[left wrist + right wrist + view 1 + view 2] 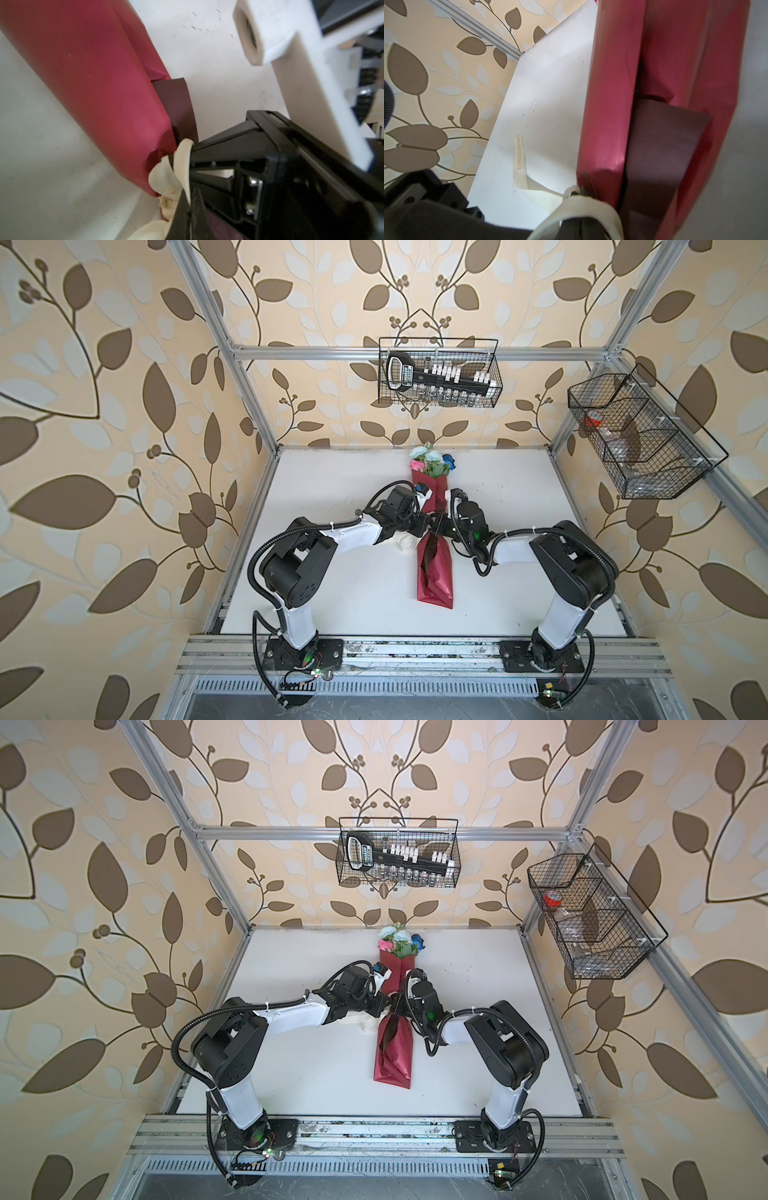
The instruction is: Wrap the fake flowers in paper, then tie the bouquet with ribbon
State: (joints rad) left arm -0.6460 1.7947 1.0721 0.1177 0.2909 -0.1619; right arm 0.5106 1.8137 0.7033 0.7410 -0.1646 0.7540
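Observation:
The bouquet of fake flowers (pixel 430 462) (pixel 398 942) lies down the middle of the white table, blooms toward the back wall, stems hidden inside a shiny red wrapping sheet (pixel 434 572) (pixel 93 83) (pixel 608 104). Both grippers meet at the wrap's narrow waist. In the left wrist view my left gripper (pixel 190 209) is shut on a cream ribbon (pixel 184 158) bunched against the wrap. My right gripper (pixel 580 225) is shut too, with the ribbon arching over its tips. The ribbon's printed loose end (pixel 520 158) lies flat on the table beside the wrap.
Loose loops of the cream ribbon lie on the table by the left gripper. A wire basket (pixel 438 373) holding a tool hangs on the back rail. Another wire basket (pixel 636 435) hangs on the right rail. Aluminium posts frame the table.

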